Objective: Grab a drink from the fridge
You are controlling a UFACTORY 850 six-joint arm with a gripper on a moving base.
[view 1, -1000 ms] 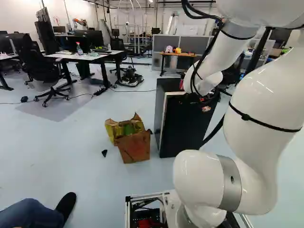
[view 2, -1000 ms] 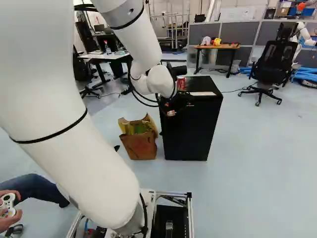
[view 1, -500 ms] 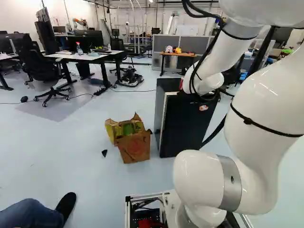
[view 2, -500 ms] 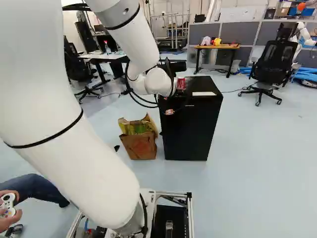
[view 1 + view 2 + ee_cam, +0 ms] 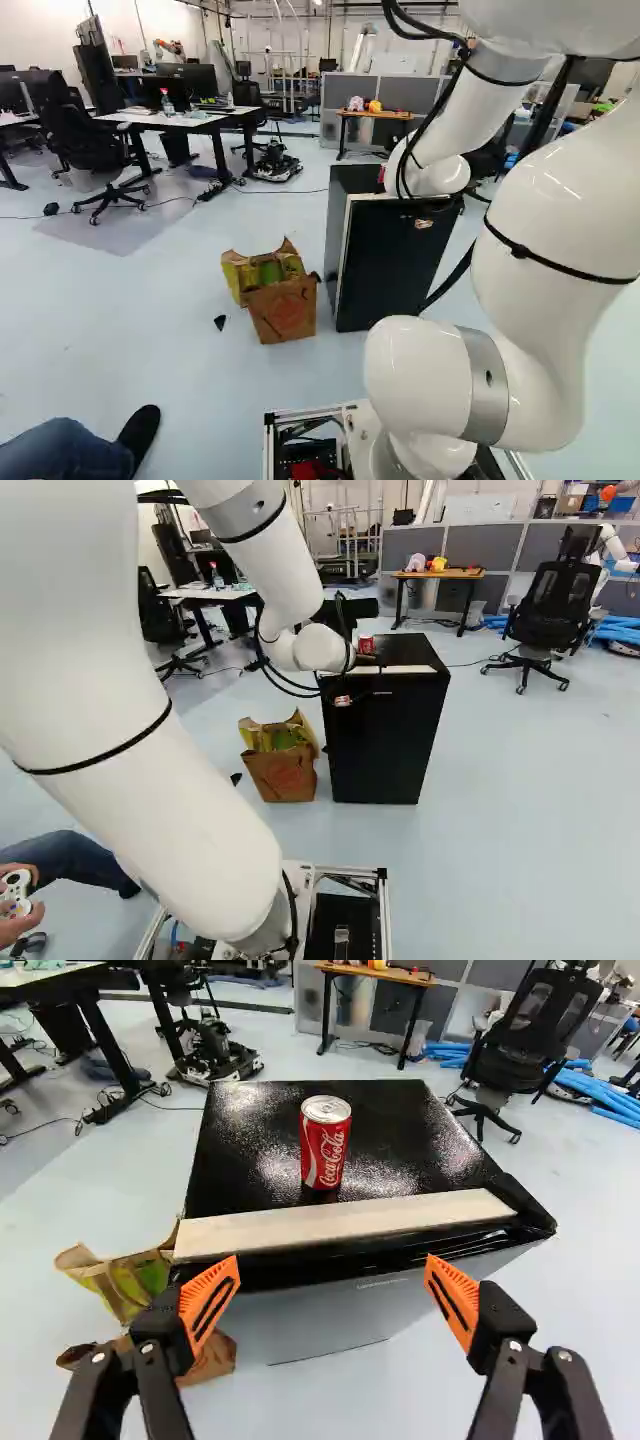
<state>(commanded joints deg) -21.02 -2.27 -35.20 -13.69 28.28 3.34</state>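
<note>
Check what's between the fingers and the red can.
Wrist view: a pale strip along the top front edge of the fridge, then bare black top up to the can.

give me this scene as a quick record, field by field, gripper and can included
can: red, upright on top of the fridge, not gripped
fridge: black, pale strip along one edge of its top
gripper: open, can ahead, roughly in line with the gap
beside fridge: brown carton, open at the top
</note>
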